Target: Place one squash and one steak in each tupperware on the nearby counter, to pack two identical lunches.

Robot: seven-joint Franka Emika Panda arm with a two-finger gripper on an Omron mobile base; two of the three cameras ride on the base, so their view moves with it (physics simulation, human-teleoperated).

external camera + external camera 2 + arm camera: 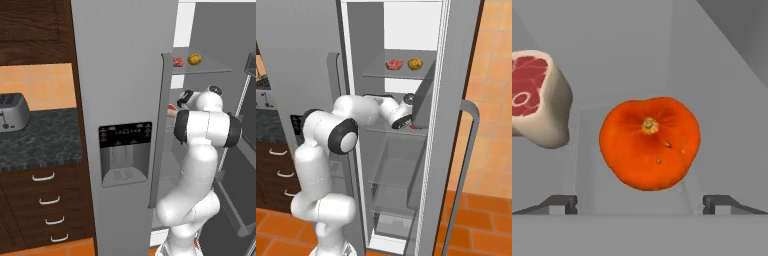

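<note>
Left base view: open fridge (125, 100) with a glass upper shelf (212, 67) carrying one steak (178, 61) and one yellow squash (195, 59), side by side near the shelf's front edge, steak to the left. One more steak (171, 107) peeking out on the shelf below, at its left front corner, mostly hidden by the door edge and the arm. Dark speckled worktop (40, 140) left of the fridge, bearing one silver toaster (12, 112) at its left edge; four drawers with curved handles beneath.

Right base view: same upper shelf (376, 75), again one steak (394, 64) and one squash (415, 64), apart but close, near the middle of the shelf. Arm reaching in at the level of the second shelf; claw hidden behind the door's inner edge.

Hand view: claw (641, 202) spread wide, nothing between the finger tips (562, 202). One orange-red squash (650, 143) straight ahead on the shelf, roundish with no clear long axis, stem end facing the camera. One steak (537, 97) beside it toward the left edge, cut face toward the camera, whitish fat rim on its right side, not touching the squash.
</note>
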